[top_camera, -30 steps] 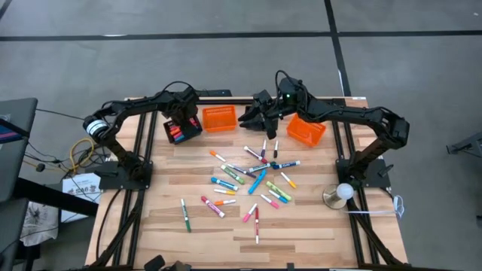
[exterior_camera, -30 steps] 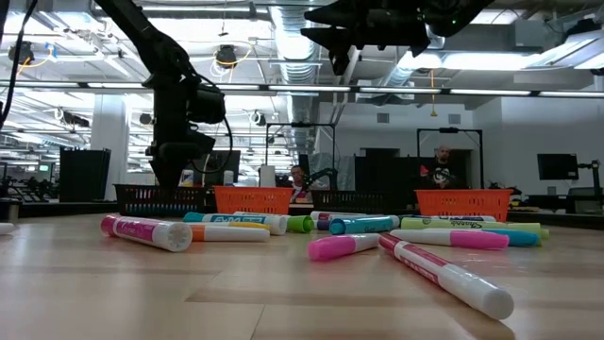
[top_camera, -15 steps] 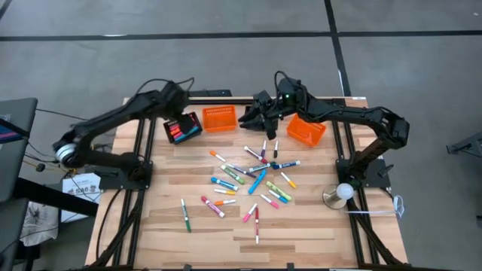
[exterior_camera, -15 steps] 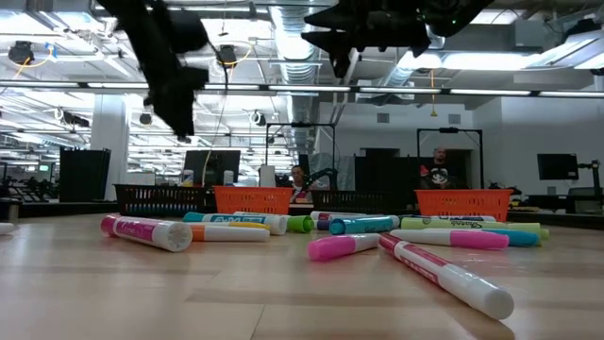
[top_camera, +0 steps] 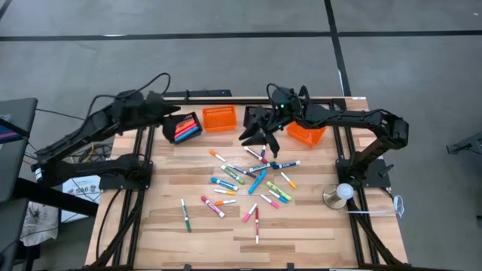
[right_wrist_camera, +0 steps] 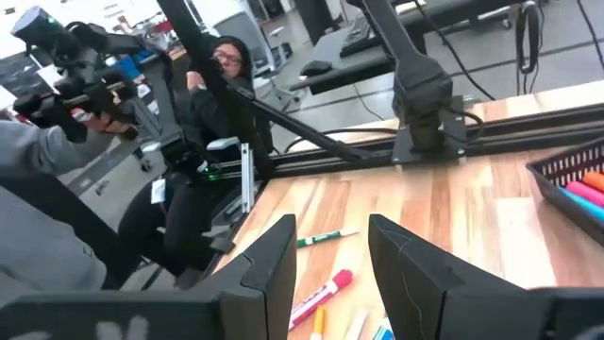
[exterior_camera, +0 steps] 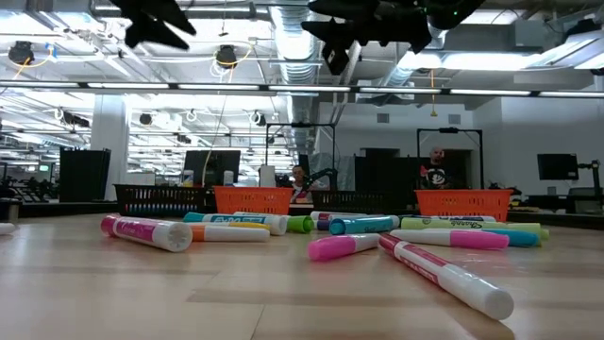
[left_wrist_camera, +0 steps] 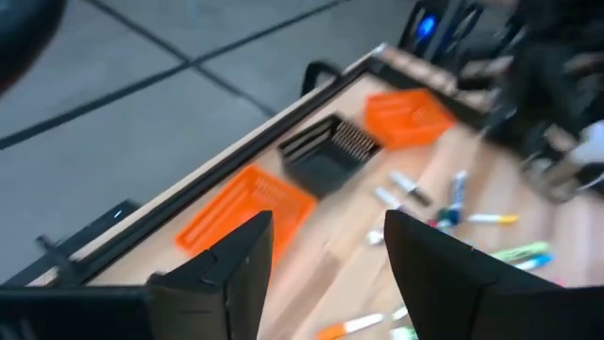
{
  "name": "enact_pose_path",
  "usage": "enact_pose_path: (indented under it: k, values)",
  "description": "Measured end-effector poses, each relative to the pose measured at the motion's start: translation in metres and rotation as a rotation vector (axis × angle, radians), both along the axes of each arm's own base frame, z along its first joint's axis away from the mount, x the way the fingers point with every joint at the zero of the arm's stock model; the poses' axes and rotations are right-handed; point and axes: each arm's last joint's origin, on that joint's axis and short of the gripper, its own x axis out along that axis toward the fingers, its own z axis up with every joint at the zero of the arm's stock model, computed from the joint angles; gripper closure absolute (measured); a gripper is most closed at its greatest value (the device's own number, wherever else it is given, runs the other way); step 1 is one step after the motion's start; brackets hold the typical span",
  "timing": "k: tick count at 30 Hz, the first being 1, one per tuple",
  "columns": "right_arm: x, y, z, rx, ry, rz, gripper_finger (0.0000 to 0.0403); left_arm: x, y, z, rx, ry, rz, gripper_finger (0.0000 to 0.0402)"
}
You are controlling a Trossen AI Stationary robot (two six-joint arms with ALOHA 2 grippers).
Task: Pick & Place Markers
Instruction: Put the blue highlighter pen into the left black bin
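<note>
Several markers [top_camera: 256,177] lie scattered flat on the middle of the wooden table; a few more rest in a black basket [top_camera: 183,128] at the far left. My left gripper [top_camera: 173,114] hangs open above the table's far left corner, just left of that basket, with nothing between its fingers [left_wrist_camera: 226,269]. My right gripper [top_camera: 251,135] hovers high over the far end of the marker pile. Its fingers [right_wrist_camera: 269,269] stand apart and hold nothing. In the low view both grippers show only at the top edge, the left [exterior_camera: 156,19] and the right [exterior_camera: 344,42].
Along the far edge stand an orange basket [top_camera: 220,118], a second black basket [left_wrist_camera: 330,156] and another orange basket [top_camera: 305,132]. A round lamp-like object [top_camera: 340,193] sits at the right. A person [right_wrist_camera: 212,85] sits beyond the table's left side.
My left gripper has risen from just above the black basket with markers and drawn back toward the table's left edge, tipping from pointing down to nearly level. My right gripper has shifted a little toward the near edge, over the pile. No marker has moved.
</note>
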Motion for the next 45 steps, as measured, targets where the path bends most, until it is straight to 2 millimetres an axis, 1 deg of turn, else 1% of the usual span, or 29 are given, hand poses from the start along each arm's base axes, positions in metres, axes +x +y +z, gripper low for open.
enact_pose_path:
  k: [3, 5, 7, 8, 11, 14, 17, 22, 25, 29, 33, 37, 45]
  values:
    - [0.000, 0.001, -0.001, 0.020, 0.022, -0.003, 0.0280, -0.011, -0.011, 0.007, 0.020, -0.059, -0.035, 0.0203]
    - [-0.002, 0.000, -0.002, 0.031, 0.041, -0.010, 0.0280, -0.018, -0.016, 0.011, 0.023, -0.097, -0.028, 0.0207]
    - [-0.010, -0.002, 0.001, 0.028, 0.032, -0.027, 0.0280, -0.025, -0.020, 0.013, 0.031, -0.130, -0.015, 0.0211]
    - [-0.015, -0.002, 0.005, 0.024, 0.014, -0.041, 0.0280, -0.028, -0.022, 0.013, 0.034, -0.142, -0.013, 0.0213]
    - [-0.041, -0.001, 0.020, -0.004, -0.039, -0.085, 0.0279, -0.035, -0.027, 0.008, 0.019, -0.172, -0.019, 0.0219]
    - [-0.071, 0.007, 0.025, -0.032, -0.074, -0.130, 0.0280, -0.038, -0.029, 0.001, -0.005, -0.181, -0.022, 0.0223]
    - [-0.096, 0.023, 0.012, -0.057, -0.038, -0.158, 0.0280, -0.036, -0.029, -0.003, -0.011, -0.183, -0.029, 0.0225]
    - [-0.131, 0.044, -0.023, -0.066, 0.022, -0.198, 0.0280, -0.028, -0.026, -0.008, -0.003, -0.205, -0.032, 0.0225]
    - [-0.150, 0.049, -0.041, -0.067, 0.037, -0.212, 0.0280, -0.023, -0.024, -0.009, -0.002, -0.208, -0.032, 0.0225]
    - [-0.170, 0.053, -0.054, -0.058, 0.040, -0.229, 0.0280, -0.016, -0.022, -0.012, -0.015, -0.191, -0.031, 0.0225]
    - [-0.184, 0.058, -0.060, -0.001, 0.076, -0.245, 0.0280, -0.010, -0.021, -0.015, -0.050, -0.181, -0.050, 0.0225]
    - [-0.193, 0.065, -0.065, 0.020, 0.150, -0.237, 0.0280, -0.004, -0.019, -0.016, -0.065, -0.170, -0.072, 0.0225]
    - [-0.190, 0.077, -0.067, 0.016, 0.194, -0.309, 0.0280, 0.001, -0.018, -0.015, -0.058, -0.184, -0.074, 0.0225]
